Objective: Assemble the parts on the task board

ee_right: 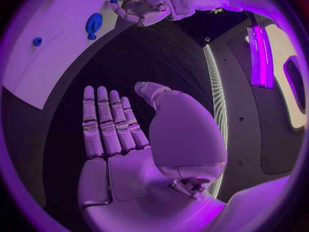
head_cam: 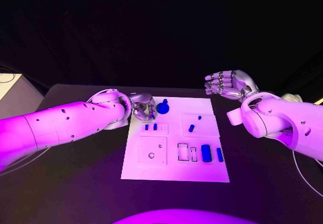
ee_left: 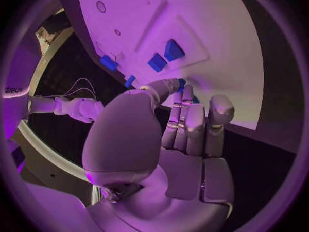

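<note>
The white task board (head_cam: 175,169) lies in the middle of the black table. My left hand (head_cam: 143,110) hovers over its far left corner, beside a round blue part (head_cam: 163,108). In the left wrist view its thumb and fingertips (ee_left: 172,86) pinch a small blue part (ee_left: 182,82). Two short blue pegs (head_cam: 150,127) stand just in front of that hand. A slanted blue piece (head_cam: 192,128) sits in a square further right. Two longer blue parts (head_cam: 206,153) lie near the right edge. My right hand (head_cam: 228,84) is raised off the board's far right corner, holding nothing, fingers straight in its wrist view (ee_right: 109,126).
Raised square and slotted outlines (head_cam: 152,150) mark the board's near half. Black table surface (head_cam: 80,177) surrounds the board on all sides. A pale box (head_cam: 13,95) stands off the table's far left corner.
</note>
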You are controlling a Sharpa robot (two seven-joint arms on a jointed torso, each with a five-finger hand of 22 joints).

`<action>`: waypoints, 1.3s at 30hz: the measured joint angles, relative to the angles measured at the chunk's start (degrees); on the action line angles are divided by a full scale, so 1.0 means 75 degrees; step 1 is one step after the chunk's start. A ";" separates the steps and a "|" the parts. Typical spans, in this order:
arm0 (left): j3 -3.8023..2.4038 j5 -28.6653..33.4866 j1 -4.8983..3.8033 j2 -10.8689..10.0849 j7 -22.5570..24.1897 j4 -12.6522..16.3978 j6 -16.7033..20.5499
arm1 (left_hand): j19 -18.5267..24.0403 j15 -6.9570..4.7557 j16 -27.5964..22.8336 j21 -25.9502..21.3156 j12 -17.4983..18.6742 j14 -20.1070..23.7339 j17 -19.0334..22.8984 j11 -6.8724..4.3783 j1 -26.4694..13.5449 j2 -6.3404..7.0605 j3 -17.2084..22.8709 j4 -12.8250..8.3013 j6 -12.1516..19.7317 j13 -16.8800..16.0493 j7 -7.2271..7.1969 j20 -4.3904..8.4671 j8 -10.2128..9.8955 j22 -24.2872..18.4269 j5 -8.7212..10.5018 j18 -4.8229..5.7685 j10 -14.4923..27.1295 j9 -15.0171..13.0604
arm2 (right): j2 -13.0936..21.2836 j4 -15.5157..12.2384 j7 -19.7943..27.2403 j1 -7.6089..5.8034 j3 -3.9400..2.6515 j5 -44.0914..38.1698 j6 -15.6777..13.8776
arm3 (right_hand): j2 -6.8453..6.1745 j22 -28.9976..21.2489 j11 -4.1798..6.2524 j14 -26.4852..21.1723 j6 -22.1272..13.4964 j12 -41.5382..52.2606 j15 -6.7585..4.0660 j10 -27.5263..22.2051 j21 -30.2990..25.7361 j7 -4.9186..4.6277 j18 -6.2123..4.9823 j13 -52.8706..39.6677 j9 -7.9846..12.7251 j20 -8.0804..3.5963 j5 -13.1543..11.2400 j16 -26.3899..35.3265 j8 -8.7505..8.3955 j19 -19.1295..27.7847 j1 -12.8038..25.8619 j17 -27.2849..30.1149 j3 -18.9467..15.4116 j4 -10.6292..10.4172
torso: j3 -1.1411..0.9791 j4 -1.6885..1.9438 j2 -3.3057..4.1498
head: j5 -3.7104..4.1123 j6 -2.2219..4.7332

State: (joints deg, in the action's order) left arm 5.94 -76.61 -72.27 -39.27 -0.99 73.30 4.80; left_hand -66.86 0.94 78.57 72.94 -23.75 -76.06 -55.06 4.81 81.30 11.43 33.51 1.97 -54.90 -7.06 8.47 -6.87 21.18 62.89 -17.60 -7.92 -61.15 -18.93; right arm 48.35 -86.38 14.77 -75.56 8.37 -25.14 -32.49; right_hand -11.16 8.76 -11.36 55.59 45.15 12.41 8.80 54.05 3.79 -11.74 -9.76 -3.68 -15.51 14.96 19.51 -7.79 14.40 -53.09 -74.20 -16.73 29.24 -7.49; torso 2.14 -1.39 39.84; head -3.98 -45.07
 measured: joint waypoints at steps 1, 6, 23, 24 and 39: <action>0.0000 -0.0003 0.0000 0.0004 -0.0004 -0.0002 -0.0019 | 0.0000 0.0000 0.0000 0.0000 0.0000 0.0000 0.0010 0.0000 0.0000 0.0000 0.0000 0.0000 0.0000 0.0000 0.0000 0.0000 0.0000 0.0000 0.0000 -0.0001 0.0000 -0.0001 | 0.0000 0.0000 0.0000 0.0000 0.0000 0.0000 0.0000 | 0.0000 0.0000 0.0000 0.0000 0.0000 0.0000 0.0000 0.0000 0.0000 0.0000 0.0000 0.0000 0.0000 0.0000 0.0000 0.0000 0.0000 0.0000 0.0000 0.0000 0.0000 0.0000 | 0.0000 0.0000 0.0000 | 0.0000 0.0000; -0.0004 -0.0018 -0.0009 0.0015 -0.0028 -0.0002 -0.0100 | 0.0000 0.0000 0.0000 0.0000 0.0000 0.0000 0.0034 -0.0027 0.0000 0.0000 0.0000 0.0000 -0.0027 0.0000 -0.0028 0.0000 0.0000 -0.0005 0.0000 -0.0001 -0.0028 -0.0001 | 0.0006 -0.0001 0.0000 0.0000 0.0000 0.0000 0.0000 | 0.0000 0.0000 0.0000 0.0000 0.0000 0.0000 0.0000 0.0000 0.0000 0.0000 0.0000 0.0000 0.0000 0.0000 0.0000 0.0000 0.0000 0.0000 0.0000 0.0000 0.0002 -0.0002 | 0.0001 -0.0003 -0.0002 | 0.0001 -0.0012; 0.0002 -0.0074 -0.0015 0.0096 -0.0127 -0.0058 -0.0147 | 0.0000 0.0000 -0.0004 0.0000 0.0032 0.0000 0.0033 -0.0024 0.0000 0.0000 -0.0021 -0.0021 -0.0047 -0.0017 -0.0007 0.0000 -0.0022 0.0003 -0.0002 0.0000 -0.0084 -0.0004 | 0.0007 -0.0001 0.0000 0.0000 0.0000 0.0000 0.0000 | 0.0000 0.0001 0.0000 0.0000 0.0000 0.0000 0.0000 0.0000 0.0000 0.0000 0.0000 0.0000 0.0000 0.0000 0.0000 0.0000 0.0000 0.0000 0.0000 -0.0001 0.0002 -0.0002 | 0.0005 -0.0003 0.0000 | -0.0010 -0.0010; 0.0004 -0.0076 -0.0015 0.0105 -0.0129 -0.0066 -0.0147 | 0.0000 0.0000 -0.0004 0.0000 0.0032 0.0000 0.0030 -0.0024 0.0000 0.0000 -0.0021 -0.0021 -0.0047 -0.0017 -0.0007 0.0000 -0.0022 0.0002 -0.0003 -0.0001 -0.0084 -0.0004 | 0.0007 -0.0001 0.0000 0.0000 0.0000 0.0000 0.0000 | 0.0000 0.0001 0.0000 0.0000 0.0000 0.0000 0.0000 0.0000 0.0000 0.0000 0.0000 0.0000 0.0000 0.0000 0.0000 0.0000 0.0000 0.0000 0.0000 -0.0001 0.0002 -0.0002 | 0.0006 -0.0004 0.0000 | -0.0012 -0.0012; 0.0012 -0.0061 0.0000 0.0171 -0.0109 -0.0169 -0.0171 | -0.0028 0.0000 -0.0005 0.0038 0.0306 0.0000 0.0028 0.0009 -0.0045 -0.0056 0.0059 -0.0098 -0.0014 0.0003 0.0045 0.0028 -0.0220 0.0026 -0.0005 -0.0001 -0.0051 0.0026 | 0.0024 -0.0001 0.0000 0.0000 0.0000 0.0000 0.0001 | 0.0000 0.0001 0.0000 0.0000 0.0000 0.0000 0.0000 0.0000 0.0000 0.0000 0.0000 0.0000 0.0006 0.0000 0.0000 0.0000 0.0000 0.0000 0.0000 -0.0001 0.0002 -0.0002 | 0.0001 -0.0004 -0.0003 | -0.0005 -0.0021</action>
State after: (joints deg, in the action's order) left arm 6.03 -77.07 -72.26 -37.98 -1.80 72.03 3.52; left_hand -67.07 0.94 78.54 73.22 -21.45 -76.06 -54.85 4.87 80.96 11.00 33.95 1.23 -55.00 -7.04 8.81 -6.66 19.53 63.08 -17.64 -7.92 -61.53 -18.73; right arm 48.53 -86.38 14.77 -75.56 8.37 -25.14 -32.48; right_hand -11.16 8.77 -11.37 55.59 45.15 12.41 8.80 54.05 3.79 -11.74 -9.76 -3.69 -15.46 14.96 19.51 -7.79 14.40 -53.09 -74.20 -16.74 29.26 -7.51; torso 2.15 -1.42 39.81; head -4.02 -45.23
